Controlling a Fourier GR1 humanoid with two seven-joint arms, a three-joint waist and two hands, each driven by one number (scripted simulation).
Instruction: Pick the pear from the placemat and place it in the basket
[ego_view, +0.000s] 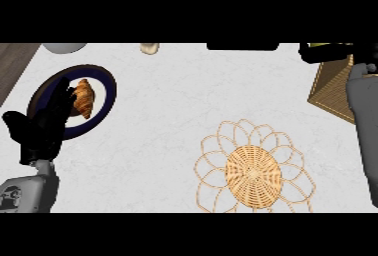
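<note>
The robot's right hand (334, 53) hangs at the far right corner of the white counter (177, 110), its dark fingers curled round the pear (322, 45). Only a thin yellow-green sliver of the fruit shows above the fingers. The hand covers so much of it that neither its long axis nor the way its stem end points can be told.

The hand and pear are over the basket (331, 95), a woven straw-coloured box against the right side of the view. The grey right forearm runs up that edge and crosses the basket's near side.

The placemat (255, 172), a round wicker disc ringed with looped petals, lies near the front of the counter, well apart from the pear and with nothing on it.

At the left, the left hand (44, 127) rests open with its fingers up and holds nothing. In this view its fingertips overlap the dark-rimmed plate (108, 87), which carries a croissant (83, 97) lying lengthwise away from the robot.

Along the far edge stand a pale bowl (63, 47) and a small cream-coloured object (150, 48).
</note>
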